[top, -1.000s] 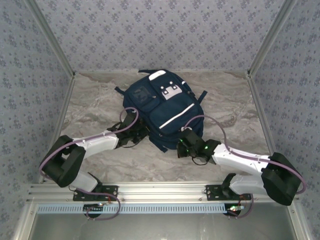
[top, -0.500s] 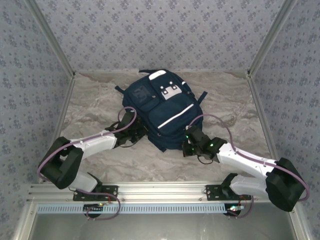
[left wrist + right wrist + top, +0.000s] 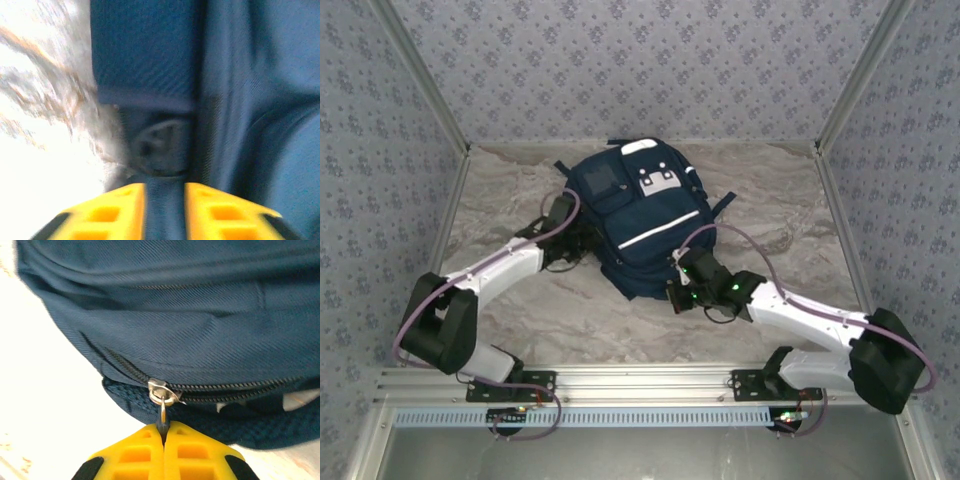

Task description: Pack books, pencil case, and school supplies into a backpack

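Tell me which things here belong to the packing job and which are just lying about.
Job: backpack; its zipper pull, pinched by the right gripper; its strap, below the left gripper.
Just there: marble table, patterned walls.

My backpack (image 3: 635,205) is navy blue, its stripe (image 3: 655,228) white, a white patch (image 3: 658,182) at twelve o'clock; the zipper pull (image 3: 163,410) is silver. My left gripper (image 3: 165,197) and right gripper (image 3: 163,430) are yellow with black. Marbled beige table (image 3: 770,215), blue floral-print walls (image 3: 620,70).

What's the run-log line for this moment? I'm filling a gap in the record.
backpack: lying front-up | left gripper: partly open over strap | right gripper: shut on zipper pull
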Controlling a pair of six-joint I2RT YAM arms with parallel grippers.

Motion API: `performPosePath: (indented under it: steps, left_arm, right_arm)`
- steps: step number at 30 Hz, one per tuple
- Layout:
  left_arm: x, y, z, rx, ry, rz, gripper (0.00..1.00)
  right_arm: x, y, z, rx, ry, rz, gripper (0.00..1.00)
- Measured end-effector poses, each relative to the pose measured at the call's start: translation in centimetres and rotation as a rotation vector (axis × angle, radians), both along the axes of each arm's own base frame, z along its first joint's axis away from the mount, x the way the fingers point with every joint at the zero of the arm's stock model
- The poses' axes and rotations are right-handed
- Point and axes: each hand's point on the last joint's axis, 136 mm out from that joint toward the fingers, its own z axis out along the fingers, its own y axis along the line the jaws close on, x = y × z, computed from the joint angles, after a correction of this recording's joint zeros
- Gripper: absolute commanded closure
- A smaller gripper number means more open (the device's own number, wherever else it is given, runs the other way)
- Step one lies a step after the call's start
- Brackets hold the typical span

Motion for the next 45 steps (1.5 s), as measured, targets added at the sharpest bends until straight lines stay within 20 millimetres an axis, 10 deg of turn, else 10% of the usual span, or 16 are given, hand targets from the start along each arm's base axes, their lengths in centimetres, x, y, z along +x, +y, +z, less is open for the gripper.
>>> performPosePath:
  steps: [7,13,31,38,45]
  left_arm:
    - [-1.4,2.6,3.6,-0.048,-0.058,0.049,0.49]
    - [-7.3,1.0,1.0,-0.142,0.045,0.024,0.49]
    - [-8.6,-3.2,-2.5,-0.199,0.143,0.026,0.67]
    - [-8.3,-2.9,-3.2,-0.172,0.145,0.049,1.00]
    - [-8.2,-2.7,-3.2,-0.128,0.137,0.034,1.00]
  right_arm:
    - [0.1,6.5,-0.5,0.062,0.029,0.062,1.00]
    - [0.2,9.7,-0.1,0.117,0.018,0.085,1.00]
    - [-0.1,10.2,0.1,0.123,0.002,0.086,1.00]
    - [-0.2,9.9,-0.3,0.115,0.001,0.081,1.00]
    - [-0.1,9.2,-0.8,0.078,0.000,0.064,1.00]
